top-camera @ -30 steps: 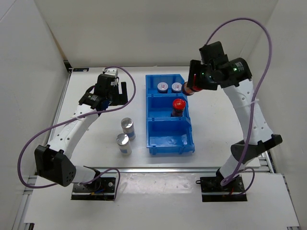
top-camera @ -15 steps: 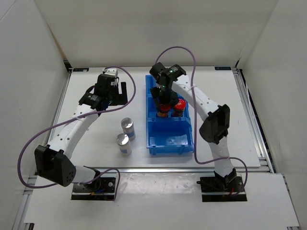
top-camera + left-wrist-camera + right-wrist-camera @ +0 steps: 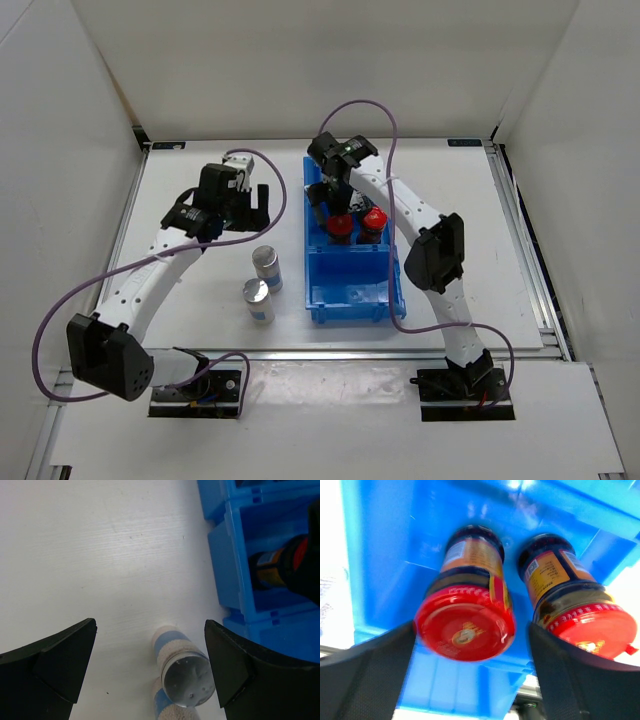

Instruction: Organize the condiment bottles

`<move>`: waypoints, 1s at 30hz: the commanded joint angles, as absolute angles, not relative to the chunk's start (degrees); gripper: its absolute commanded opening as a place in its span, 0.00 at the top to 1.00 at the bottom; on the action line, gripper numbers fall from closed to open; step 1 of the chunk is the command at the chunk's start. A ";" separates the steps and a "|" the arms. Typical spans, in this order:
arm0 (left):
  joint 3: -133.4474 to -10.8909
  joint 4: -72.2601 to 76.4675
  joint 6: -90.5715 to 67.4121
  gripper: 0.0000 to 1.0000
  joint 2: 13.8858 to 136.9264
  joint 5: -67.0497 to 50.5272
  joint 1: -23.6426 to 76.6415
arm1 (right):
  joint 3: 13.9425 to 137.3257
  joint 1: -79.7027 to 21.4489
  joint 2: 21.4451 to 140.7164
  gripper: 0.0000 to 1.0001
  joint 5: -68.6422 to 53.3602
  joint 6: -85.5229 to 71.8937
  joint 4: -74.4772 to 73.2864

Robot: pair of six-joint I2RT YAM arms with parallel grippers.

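While the left gripper (image 3: 150, 625) hangs over the table (image 3: 100, 545) with its fingers spread wide, the right gripper (image 3: 339, 215) reaches into the middle compartment of the blue bin (image 3: 314, 280). Its fingers are parted on either side of a red-capped jar (image 3: 465, 622), which stands on the bin floor unclamped. A second red-capped jar (image 3: 580, 615) stands just outside one finger, close beside the first. The red-capped pair appears sorted. Next, the right arm needs to lift straight out without clipping either cap. One silver-topped jar (image 3: 184, 669) waits on the table between the left fingers, nearer the bin-side one. The other silver-topped jar (image 3: 257, 298) is just beyond it. The left gripper looks set to descend and close on the nearer jar, probably bound for the near compartment.
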State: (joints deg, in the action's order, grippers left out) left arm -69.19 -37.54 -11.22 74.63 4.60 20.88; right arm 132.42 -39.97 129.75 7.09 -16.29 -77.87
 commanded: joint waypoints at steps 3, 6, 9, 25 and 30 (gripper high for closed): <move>-65.31 -37.53 -6.42 0.00 69.35 -5.18 20.83 | 140.09 -38.23 124.37 0.00 7.91 -16.96 -79.63; -65.30 -37.53 -5.02 0.00 68.74 -8.43 21.53 | 144.38 -35.43 121.21 0.00 3.97 -18.10 -78.84; -65.30 -37.53 -4.31 0.00 68.73 -10.89 22.15 | 145.28 -33.50 115.51 0.00 2.11 -19.59 -74.03; -60.21 -40.42 -0.88 0.04 69.79 -9.84 25.66 | 133.24 -28.74 102.13 0.00 -0.35 -20.30 -71.98; -58.62 -40.43 -1.41 0.19 70.31 -9.23 27.24 | 132.71 -27.69 102.13 0.00 -0.35 -20.30 -72.51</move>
